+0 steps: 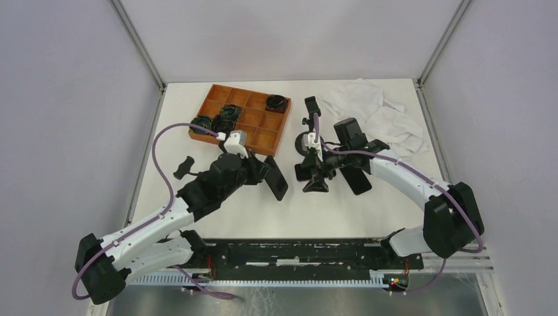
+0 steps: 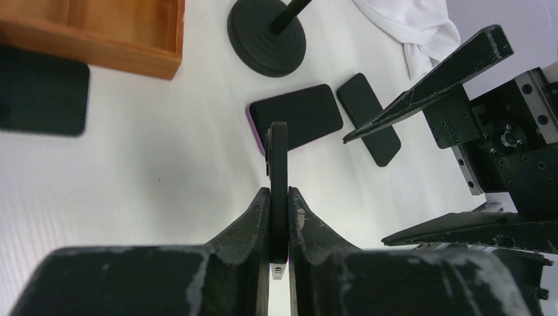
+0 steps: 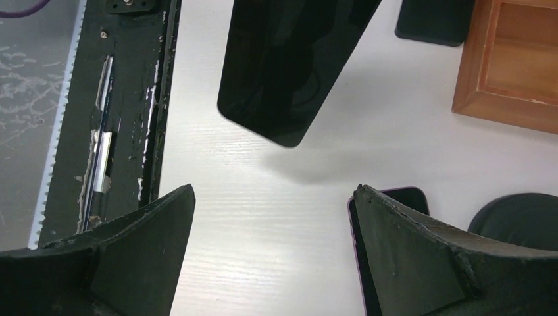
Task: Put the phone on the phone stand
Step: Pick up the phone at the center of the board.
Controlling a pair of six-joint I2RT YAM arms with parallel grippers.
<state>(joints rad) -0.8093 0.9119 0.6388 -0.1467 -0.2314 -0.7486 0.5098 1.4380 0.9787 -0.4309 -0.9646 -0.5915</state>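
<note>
My left gripper (image 2: pixel 279 192) is shut on a black phone (image 2: pixel 278 158), held edge-on above the table; the top view shows the same phone (image 1: pixel 278 181) left of centre. The phone stand (image 1: pixel 309 140), a round black base (image 2: pixel 266 34) with a thin pole, stands behind the middle of the table and carries nothing. My right gripper (image 3: pixel 271 197) hangs open over bare table just right of the held phone (image 3: pixel 289 66), with nothing between its fingers (image 2: pixel 428 79). A purple-edged phone (image 2: pixel 296 122) lies flat between the stand and the right gripper, and another black phone lies flat to the right of that gripper's fingers.
A wooden compartment tray (image 1: pixel 263 135) with several dark round items sits at the back left. A crumpled white cloth (image 1: pixel 375 112) lies at the back right. A black rail (image 1: pixel 296 253) runs along the near edge. A dark flat item (image 2: pixel 39 92) lies beside the tray.
</note>
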